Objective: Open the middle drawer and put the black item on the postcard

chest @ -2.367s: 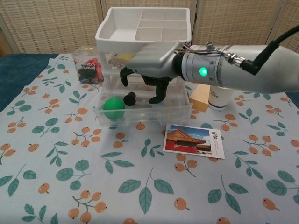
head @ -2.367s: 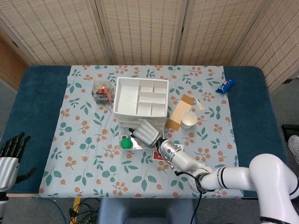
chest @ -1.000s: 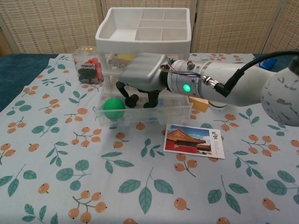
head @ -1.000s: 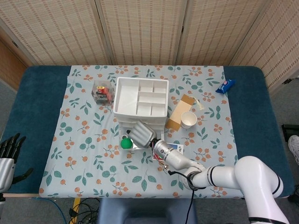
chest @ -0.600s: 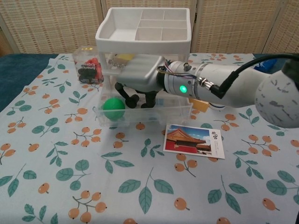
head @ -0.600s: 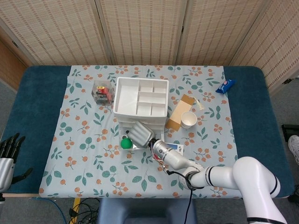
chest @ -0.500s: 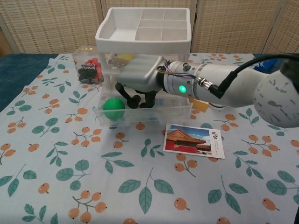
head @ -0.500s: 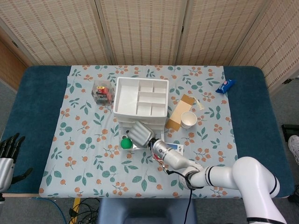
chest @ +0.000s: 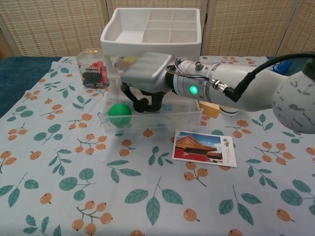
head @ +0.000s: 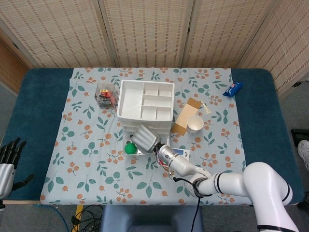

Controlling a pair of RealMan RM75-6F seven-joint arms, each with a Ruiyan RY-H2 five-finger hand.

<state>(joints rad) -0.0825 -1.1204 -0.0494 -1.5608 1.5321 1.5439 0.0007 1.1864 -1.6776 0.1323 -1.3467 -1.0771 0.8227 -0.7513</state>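
The right hand [chest: 146,83] has lifted slightly, fingers curled round the small black item [chest: 140,104] in the drawer [chest: 152,119].

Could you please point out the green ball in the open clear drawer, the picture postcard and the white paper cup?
green ball [chest: 119,114], chest view, its front face.
picture postcard [chest: 204,148], chest view, middle of the printed picture.
white paper cup [head: 195,123], head view, its open mouth.
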